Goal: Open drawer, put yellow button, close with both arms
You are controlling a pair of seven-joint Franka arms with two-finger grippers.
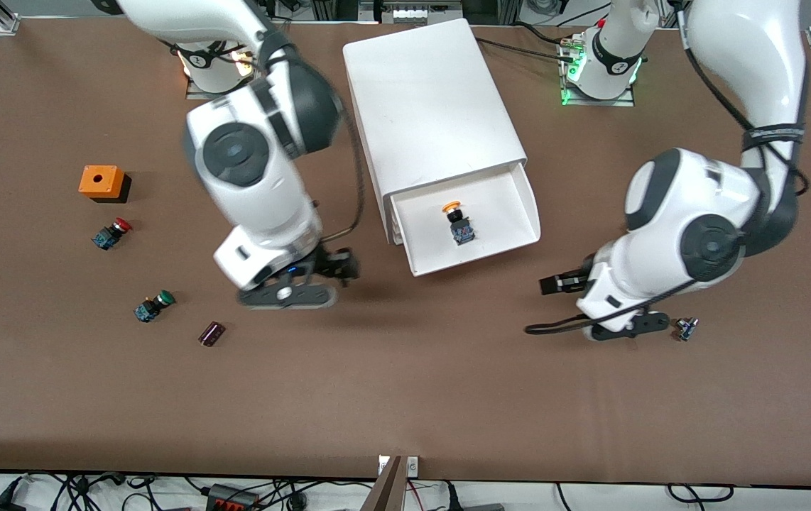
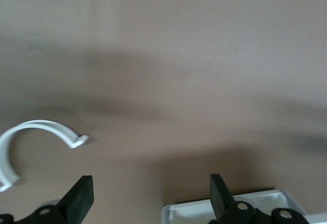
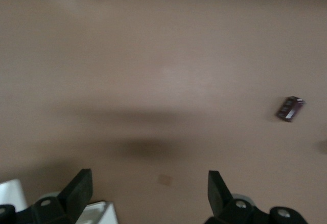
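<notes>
The white cabinet (image 1: 427,99) stands at the middle of the table between the two arm bases. Its topmost drawer (image 1: 478,260) is pulled out toward the front camera. The yellow button (image 1: 456,221) lies inside it, cap toward the cabinet. My right gripper (image 1: 293,292) (image 3: 148,188) hangs open and empty over the mat, beside the drawer toward the right arm's end. My left gripper (image 1: 624,325) (image 2: 150,196) is open and empty too, over the mat toward the left arm's end. A white corner of the drawer (image 2: 194,211) shows in the left wrist view.
Toward the right arm's end lie an orange box (image 1: 101,182), a red-capped button (image 1: 113,233), a green-capped button (image 1: 154,305) and a dark purple cylinder (image 1: 211,333) (image 3: 289,108). A small part (image 1: 686,328) lies beside the left gripper. A black cable (image 1: 554,327) trails from the left wrist.
</notes>
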